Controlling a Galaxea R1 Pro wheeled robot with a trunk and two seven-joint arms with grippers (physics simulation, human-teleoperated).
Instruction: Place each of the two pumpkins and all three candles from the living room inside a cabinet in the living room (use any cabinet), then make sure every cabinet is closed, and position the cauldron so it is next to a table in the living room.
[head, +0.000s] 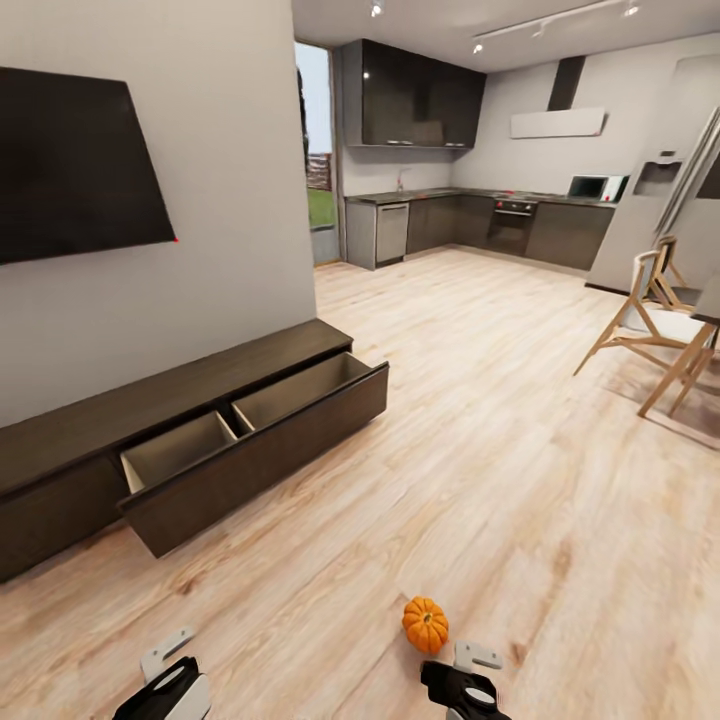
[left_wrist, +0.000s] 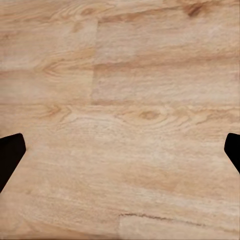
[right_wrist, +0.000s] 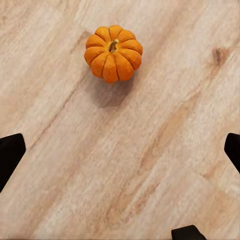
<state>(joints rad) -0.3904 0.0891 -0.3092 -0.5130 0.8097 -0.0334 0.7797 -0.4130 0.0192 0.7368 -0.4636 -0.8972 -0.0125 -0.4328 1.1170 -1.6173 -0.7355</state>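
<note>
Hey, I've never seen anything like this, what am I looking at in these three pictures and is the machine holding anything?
This is a simulated two-armed robot in a home. The big picture comes from its head camera, looking down at its left gripper and right gripper. The other two come from cameras on each wrist. A small orange pumpkin sits on the wooden floor just ahead of the right gripper; the right wrist view shows it too. Both grippers are open and hold nothing. To the left, a long dark cabinet has one drawer pulled open.
</note>
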